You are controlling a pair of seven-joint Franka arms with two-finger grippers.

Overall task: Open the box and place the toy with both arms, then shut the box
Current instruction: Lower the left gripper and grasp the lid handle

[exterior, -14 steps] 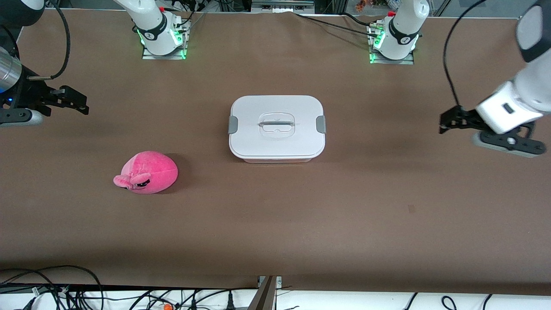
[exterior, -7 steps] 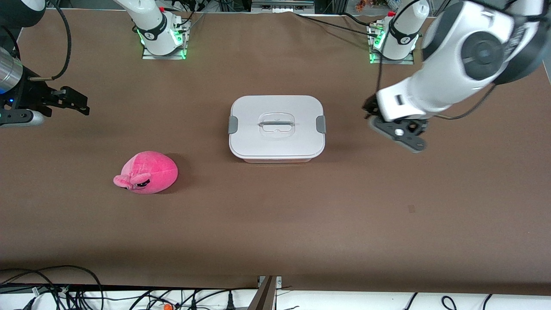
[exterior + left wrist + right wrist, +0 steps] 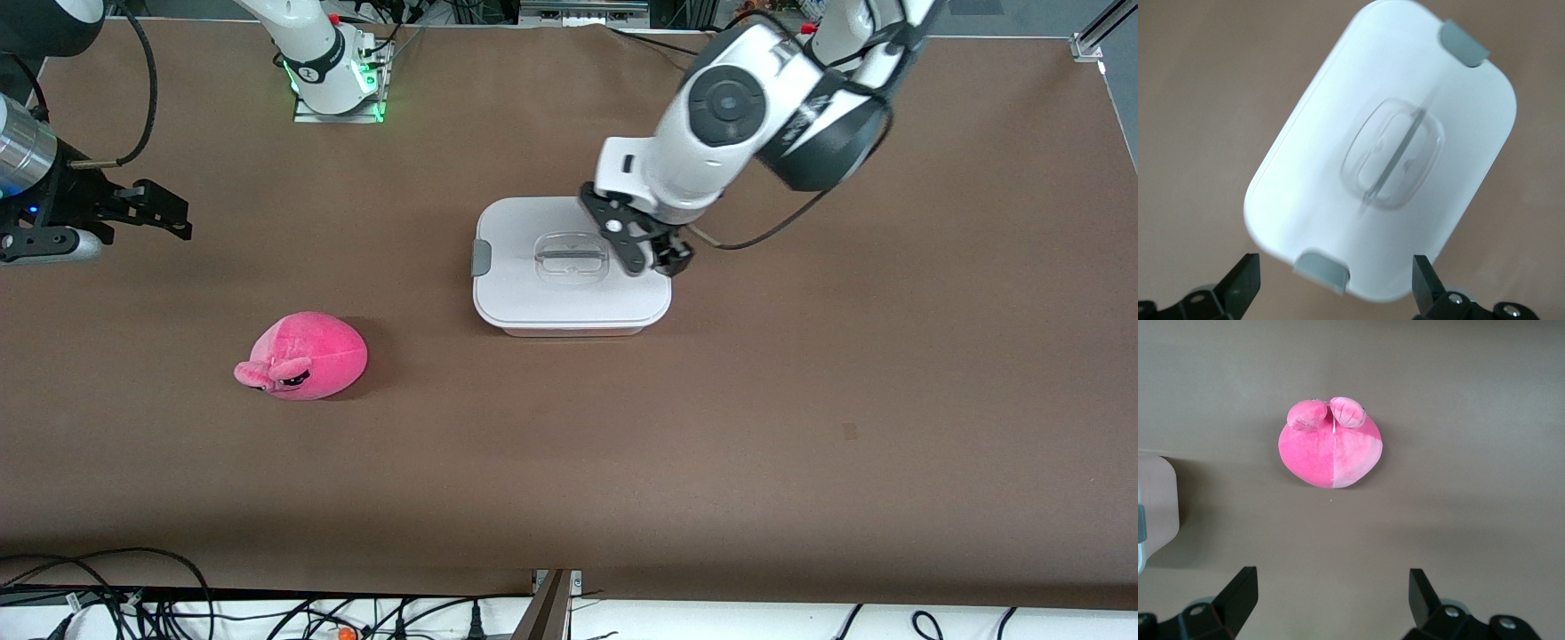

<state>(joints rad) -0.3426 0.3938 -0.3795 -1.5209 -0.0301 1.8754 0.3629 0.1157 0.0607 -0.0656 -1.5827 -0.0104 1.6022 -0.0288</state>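
Your left gripper [image 3: 642,253] hangs over the left-arm end of the white lid [image 3: 569,307], having swung in within the last second from over the table well out toward the left arm's end; half a second ago it was still short of the box [image 3: 573,329]. Its fingers [image 3: 1245,283] are spread wide, straddling the grey side clip [image 3: 1321,267] in the left wrist view, with the clear recessed handle [image 3: 571,256] just beside it. The lid is still seated and both clips look latched, so the opening has not begun; judging by the approach, unclipping or lifting comes next.

Your right gripper [image 3: 164,216] waits over bare table toward the right arm's end, unmoved, its fingers [image 3: 1238,593] also apart and holding nothing. The pink plush toy [image 3: 302,356] lies on the brown table [image 3: 800,444], nearer the front camera than the box and toward the right arm's end, untouched. The right wrist view looks down on the toy [image 3: 1331,450], ears visible.
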